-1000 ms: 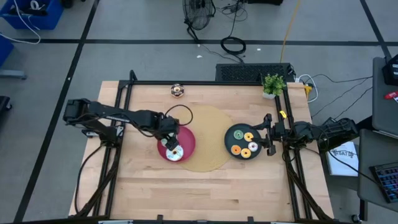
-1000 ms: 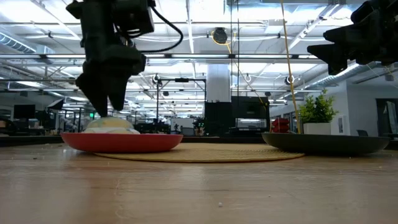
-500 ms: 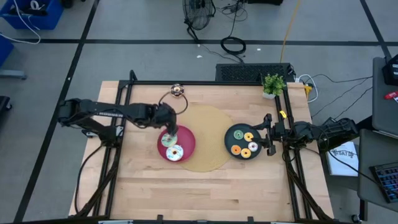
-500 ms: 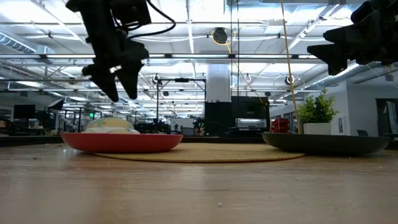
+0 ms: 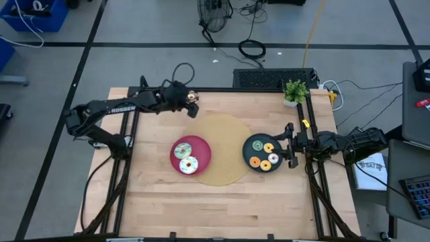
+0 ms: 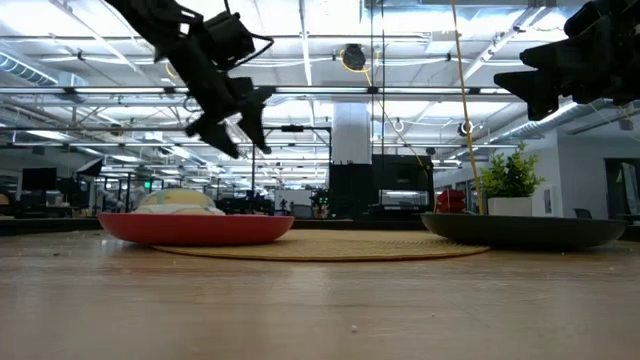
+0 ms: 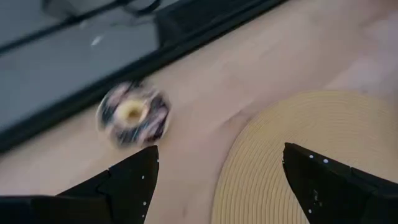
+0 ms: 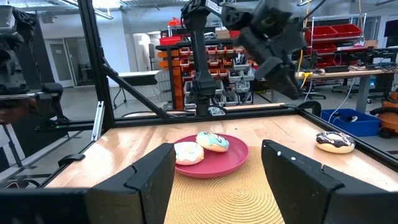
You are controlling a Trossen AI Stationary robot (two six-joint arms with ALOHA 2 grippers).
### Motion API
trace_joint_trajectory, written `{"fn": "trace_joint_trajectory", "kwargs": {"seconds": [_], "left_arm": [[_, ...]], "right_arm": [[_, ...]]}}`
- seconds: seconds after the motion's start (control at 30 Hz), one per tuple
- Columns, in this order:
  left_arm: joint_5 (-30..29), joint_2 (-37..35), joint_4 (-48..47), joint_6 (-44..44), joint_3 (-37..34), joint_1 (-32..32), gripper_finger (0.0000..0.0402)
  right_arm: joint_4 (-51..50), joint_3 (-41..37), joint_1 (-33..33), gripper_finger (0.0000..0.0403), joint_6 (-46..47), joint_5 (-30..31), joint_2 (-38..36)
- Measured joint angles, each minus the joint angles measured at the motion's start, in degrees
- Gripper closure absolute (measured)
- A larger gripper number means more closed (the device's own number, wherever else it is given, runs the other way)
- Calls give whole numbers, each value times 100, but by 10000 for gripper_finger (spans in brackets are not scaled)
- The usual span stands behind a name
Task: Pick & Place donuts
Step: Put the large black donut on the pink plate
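My left gripper [image 5: 184, 99] [image 7: 221, 149] hangs open above the table's far edge [image 6: 232, 128], just left of a chocolate-iced donut [image 5: 192, 97] [image 7: 132, 115] that lies flat on the bare wood. A pink plate [image 5: 201, 153] [image 8: 231, 160] holds a teal donut [image 5: 182, 150] [image 8: 213, 141] and a white donut [image 5: 189, 165] [image 8: 188, 152]. A black plate [image 5: 250, 142] carries several donuts, yellow and orange among them [image 5: 263, 156]. My right gripper [image 5: 290, 144] [image 8: 217, 146] waits open at the black plate's right rim.
Both plates overlap a round woven mat [image 5: 225, 134] [image 7: 311, 143] in the table's middle. A small potted plant [image 5: 294, 91] stands at the far right corner. Black frame rails [image 5: 222, 89] run along the table's far and side edges. Bare wood [image 5: 222, 208] stretches along the near side.
My left gripper opened over the pink plate, leaving the teal donut lying there beside the white one. It then rose and swung toward the table's far edge, ending beside the chocolate donut. The right arm kept still.
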Motion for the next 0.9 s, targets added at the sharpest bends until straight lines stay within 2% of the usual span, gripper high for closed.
{"fn": "trace_joint_trajectory", "kwargs": {"seconds": [0.1, 0.17, 0.3, 0.53, 0.67, 0.9], "left_arm": [[227, 277, 600, 723, 0, 172, 62], [281, 556, 810, 847, 11, 258, 62], [291, 1227, 334, 877, 325, 504, 62], [261, 2297, -977, 877, 1532, 879, 62], [57, 2631, -1362, 879, 1980, 921, 62], [-64, 2832, -1662, 829, 2079, 970, 62]], "right_arm": [[2, 0, 1, 177, 0, 0, 1], [2, 0, 1, 177, 1, 0, 1], [4, 0, 2, 177, 0, 0, 0], [2, -2, 2, 177, 0, 0, 2], [2, -1, 2, 177, 0, 0, 2], [0, 0, 1, 177, 0, 0, 2]]}}
